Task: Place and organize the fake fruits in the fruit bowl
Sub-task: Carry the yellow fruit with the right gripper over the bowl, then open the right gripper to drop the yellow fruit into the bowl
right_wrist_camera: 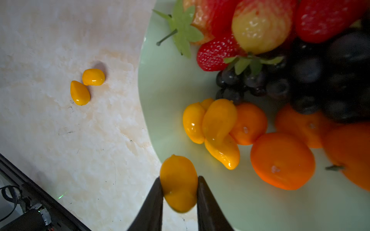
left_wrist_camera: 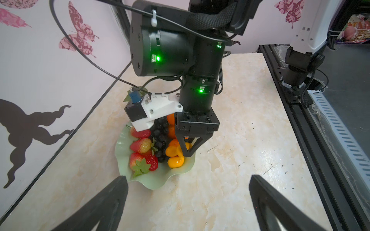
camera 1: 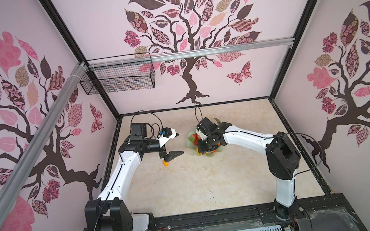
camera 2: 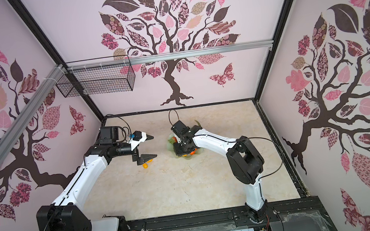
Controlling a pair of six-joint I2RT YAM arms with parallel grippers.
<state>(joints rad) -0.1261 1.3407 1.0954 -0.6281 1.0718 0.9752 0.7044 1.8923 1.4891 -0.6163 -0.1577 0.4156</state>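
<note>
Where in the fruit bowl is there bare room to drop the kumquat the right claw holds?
In the fruit bowl, bare floor lies between rim and kumquat pile, and between that pile and the strawberries. Around the grape bunch and tangerines it is crowded.

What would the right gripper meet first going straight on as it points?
Probably the bare floor of the fruit bowl, just inside its rim; the held kumquat would touch before the right gripper itself. Depth is unclear.
</note>
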